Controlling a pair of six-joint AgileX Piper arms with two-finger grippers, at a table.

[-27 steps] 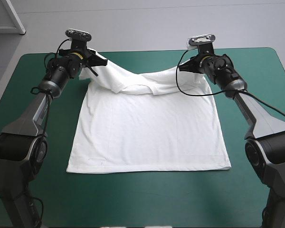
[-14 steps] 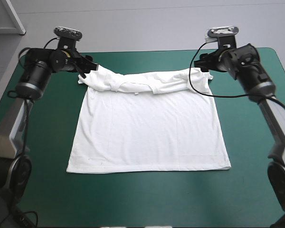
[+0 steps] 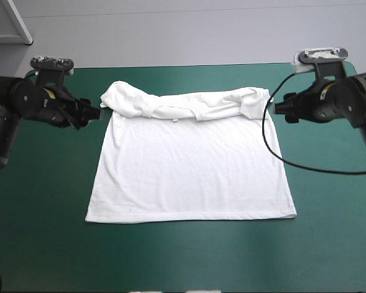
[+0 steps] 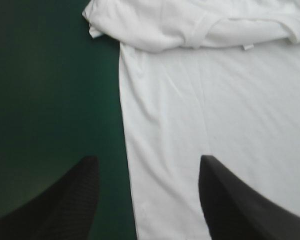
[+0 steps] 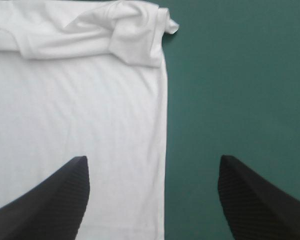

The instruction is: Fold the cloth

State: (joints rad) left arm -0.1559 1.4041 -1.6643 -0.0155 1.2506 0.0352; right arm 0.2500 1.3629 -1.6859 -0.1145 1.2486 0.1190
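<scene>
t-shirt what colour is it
Plain white T-shirt, no print visible; the high view shows it best.

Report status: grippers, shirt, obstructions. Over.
Left gripper and right gripper: jaws open, holding nothing, one at each side of the T-shirt. T-shirt flat, far edge folded over in a rumpled band. Nothing seen in the way.

Teal-green table cover (image 3: 189,256), pale grey floor (image 3: 201,33) beyond, white frame (image 3: 19,23) far left.

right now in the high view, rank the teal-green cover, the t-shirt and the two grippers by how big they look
1. teal-green cover
2. T-shirt
3. left gripper and right gripper: these look alike, so they are tied, not ranked
</scene>
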